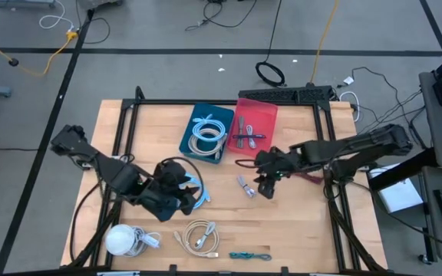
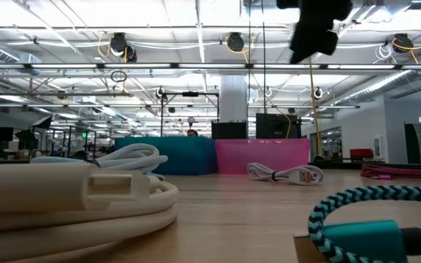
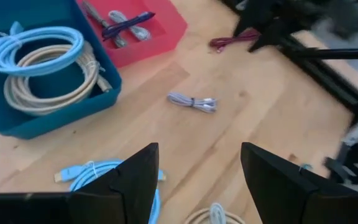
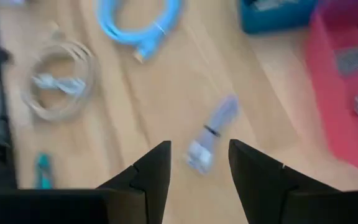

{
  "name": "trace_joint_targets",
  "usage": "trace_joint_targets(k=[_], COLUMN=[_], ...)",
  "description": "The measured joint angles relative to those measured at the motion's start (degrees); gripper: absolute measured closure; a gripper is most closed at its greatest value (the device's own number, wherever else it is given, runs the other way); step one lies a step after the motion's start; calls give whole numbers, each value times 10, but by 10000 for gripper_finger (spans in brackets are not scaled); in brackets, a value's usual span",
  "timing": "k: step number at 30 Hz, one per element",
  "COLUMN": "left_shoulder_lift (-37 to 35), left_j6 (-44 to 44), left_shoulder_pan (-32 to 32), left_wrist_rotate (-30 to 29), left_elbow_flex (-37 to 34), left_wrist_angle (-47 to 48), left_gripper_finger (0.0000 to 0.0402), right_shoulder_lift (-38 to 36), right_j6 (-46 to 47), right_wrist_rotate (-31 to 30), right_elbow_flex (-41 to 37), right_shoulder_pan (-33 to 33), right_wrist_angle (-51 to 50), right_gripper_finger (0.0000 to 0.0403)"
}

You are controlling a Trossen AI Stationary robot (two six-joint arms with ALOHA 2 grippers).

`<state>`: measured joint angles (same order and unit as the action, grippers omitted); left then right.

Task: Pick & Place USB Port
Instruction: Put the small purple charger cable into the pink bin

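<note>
A small grey-lilac bundled USB cable (image 1: 245, 186) lies flat on the wooden table, in front of the red bin (image 1: 253, 126). It also shows in the right wrist view (image 4: 211, 134) and the left wrist view (image 3: 193, 102). My right gripper (image 1: 265, 186) hovers open just to the cable's right, tilted down at it, with nothing between its fingers (image 4: 199, 168). My left gripper (image 1: 186, 195) stands open near the table's middle left, over a light blue cable (image 1: 198, 192), and holds nothing (image 3: 197, 180).
A blue bin (image 1: 208, 132) holds coiled beige and light blue cables. The red bin holds light and dark cables. A beige coil (image 1: 198, 234), a white cable bundle (image 1: 125, 239) and a teal cable (image 1: 250, 255) lie near the front edge. A maroon cable (image 1: 309, 175) lies under my right arm.
</note>
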<state>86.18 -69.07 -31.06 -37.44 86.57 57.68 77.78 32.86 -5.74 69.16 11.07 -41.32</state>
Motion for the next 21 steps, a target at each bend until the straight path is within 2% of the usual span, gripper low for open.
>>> trace_joint_targets(k=[7, 12, 17, 21], left_shoulder_lift=[26, 49, 70, 83], left_j6=[-12, -39, -61, -80], left_shoulder_pan=[-7, -22, -38, -49], left_wrist_rotate=[-2, -7, -7, -4], left_elbow_flex=[0, 0, 0, 0], left_wrist_angle=[0, -1, -4, -8], left_gripper_finger=[172, 172, 172, 172], right_shoulder_lift=[94, 162, 200, 220], right_j6=[58, 75, 96, 99], right_wrist_rotate=[-17, 0, 11, 11], right_elbow_flex=[4, 3, 3, 3], right_shoulder_pan=[13, 11, 9, 9], right_wrist_angle=[9, 11, 27, 82], right_gripper_finger=[248, 245, 233, 224])
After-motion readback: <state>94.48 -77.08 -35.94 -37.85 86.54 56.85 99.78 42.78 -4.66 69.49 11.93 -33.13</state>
